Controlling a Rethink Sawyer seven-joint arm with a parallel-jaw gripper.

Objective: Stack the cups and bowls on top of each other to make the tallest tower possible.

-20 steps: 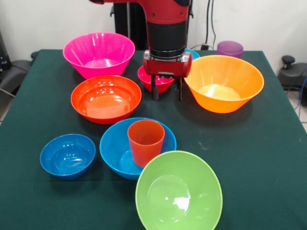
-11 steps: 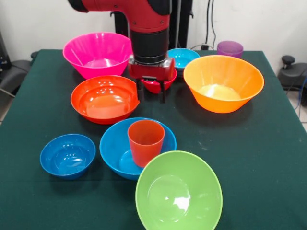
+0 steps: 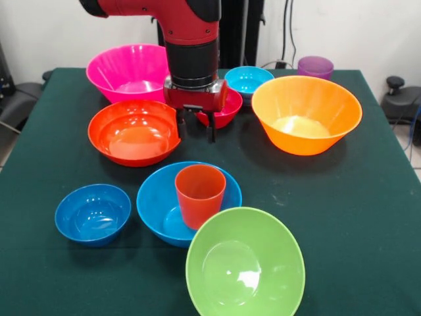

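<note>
Eight bowls and two cups sit on the green table (image 3: 368, 217); I take the sky-blue bowl (image 3: 158, 204) as landmark. Left of it lies the dark blue bowl (image 3: 93, 214), apart from it. Behind and left of it is the red-orange bowl (image 3: 135, 133), and further back the pink bowl (image 3: 131, 72). Inside the landmark the orange-red cup (image 3: 200, 195) stands upright, a little right of the bowl's middle; this pair is the only stack I see. Directly behind the landmark my gripper (image 3: 195, 130) hangs from the red arm (image 3: 191, 39), fingers spread with nothing between them; the left finger (image 3: 178, 126) is at the red-orange bowl's right rim, and I cannot tell if it touches. The magenta bowl (image 3: 227, 108) shows just behind the gripper, the cyan bowl (image 3: 248, 79) beyond. In front and right, the green bowl (image 3: 245, 266) overlaps the landmark's near rim. Behind and right sits the orange bowl (image 3: 306, 115), with the purple cup (image 3: 315, 66) at the far edge.
</note>
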